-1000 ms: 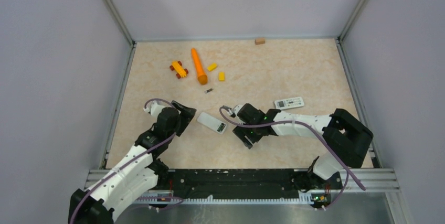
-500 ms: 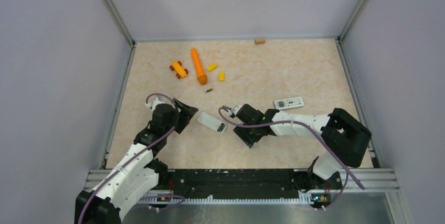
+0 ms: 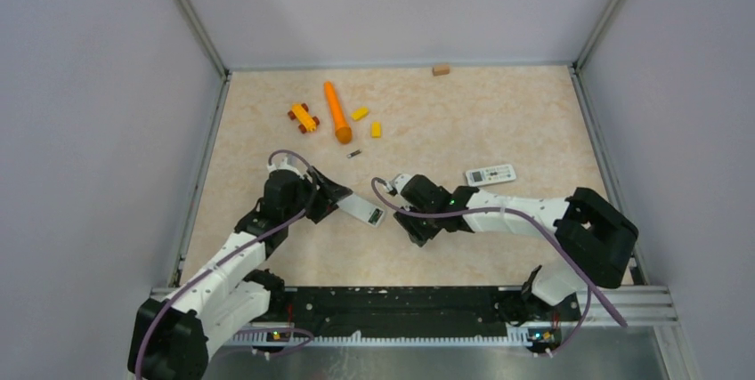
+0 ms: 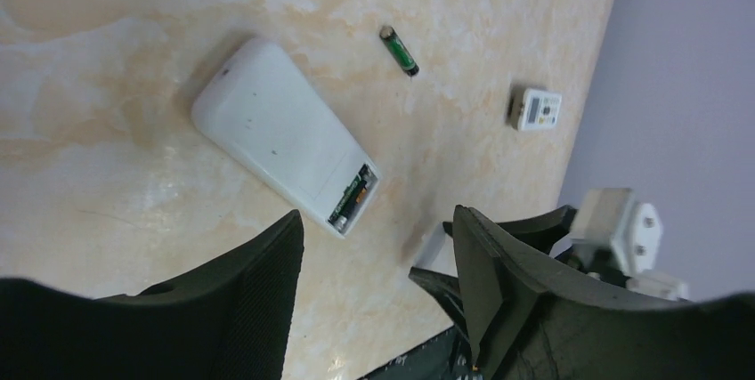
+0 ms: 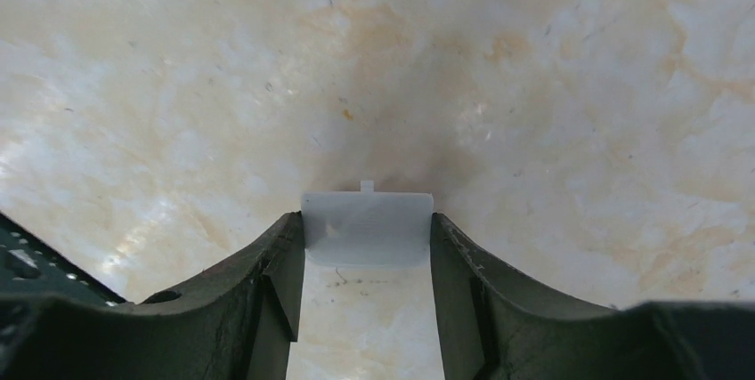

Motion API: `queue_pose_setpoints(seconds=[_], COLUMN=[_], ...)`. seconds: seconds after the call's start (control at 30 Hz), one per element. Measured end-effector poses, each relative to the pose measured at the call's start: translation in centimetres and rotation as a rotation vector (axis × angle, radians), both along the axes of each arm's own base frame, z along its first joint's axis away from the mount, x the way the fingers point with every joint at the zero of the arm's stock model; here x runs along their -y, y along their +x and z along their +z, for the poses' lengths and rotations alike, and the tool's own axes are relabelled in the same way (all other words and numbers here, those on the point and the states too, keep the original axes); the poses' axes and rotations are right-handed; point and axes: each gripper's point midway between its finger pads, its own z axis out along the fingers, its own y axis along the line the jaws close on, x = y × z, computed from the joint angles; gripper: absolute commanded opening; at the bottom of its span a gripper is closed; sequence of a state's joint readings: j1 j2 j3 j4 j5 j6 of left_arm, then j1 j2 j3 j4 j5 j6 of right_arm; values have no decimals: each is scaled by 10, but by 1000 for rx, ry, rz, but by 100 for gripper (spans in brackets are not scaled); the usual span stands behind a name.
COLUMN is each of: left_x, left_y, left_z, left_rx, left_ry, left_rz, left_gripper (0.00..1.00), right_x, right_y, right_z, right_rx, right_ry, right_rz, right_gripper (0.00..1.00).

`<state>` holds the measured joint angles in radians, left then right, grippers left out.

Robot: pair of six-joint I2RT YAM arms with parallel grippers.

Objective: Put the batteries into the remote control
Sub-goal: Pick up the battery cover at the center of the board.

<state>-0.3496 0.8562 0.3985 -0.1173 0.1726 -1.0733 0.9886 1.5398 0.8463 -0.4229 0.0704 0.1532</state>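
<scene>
since the small dark cylindrical battery (image 4: 398,50) is judged light, hard and prone to rolling, a pinch across its middle is advised; it lies loose, just far of the white plastic remote control (image 4: 276,135). the left gripper (image 4: 378,220) is spread and empty; the right gripper (image 5: 367,224) is clamped on a thin white cover (image 5: 366,236).

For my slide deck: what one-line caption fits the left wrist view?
White remote lies face down, battery bay open; a loose battery and a second remote lie beyond.

Robot lab test cell.
Boxed in by plain grey walls (image 3: 401,6) and aluminium rails (image 3: 189,6), around a marble-patterned table (image 3: 481,122).
</scene>
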Motion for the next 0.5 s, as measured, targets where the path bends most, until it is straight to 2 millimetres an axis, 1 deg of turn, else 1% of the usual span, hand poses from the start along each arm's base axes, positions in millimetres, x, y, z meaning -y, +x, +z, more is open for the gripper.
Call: queue_pose_setpoints(seconds=[0.07, 0.23, 0.3, 0.5], left_x=[9, 36, 46, 74], left_y=[-2, -6, -8, -21], left_z=[-1, -1, 0, 7], left_rx=[-5, -35, -40, -31], left_ry=[-18, -86, -116, -175], left_rz=[-57, -208, -260, -398], left_gripper=[66, 65, 66, 65], right_x=[-9, -40, -49, -66], right_y=[4, 16, 18, 14], right_z=[12, 54, 62, 71], right_rx=[39, 148, 171, 188], right_ry=[69, 265, 307, 359], right_rz=[8, 48, 67, 126], right_gripper=[43, 43, 43, 43])
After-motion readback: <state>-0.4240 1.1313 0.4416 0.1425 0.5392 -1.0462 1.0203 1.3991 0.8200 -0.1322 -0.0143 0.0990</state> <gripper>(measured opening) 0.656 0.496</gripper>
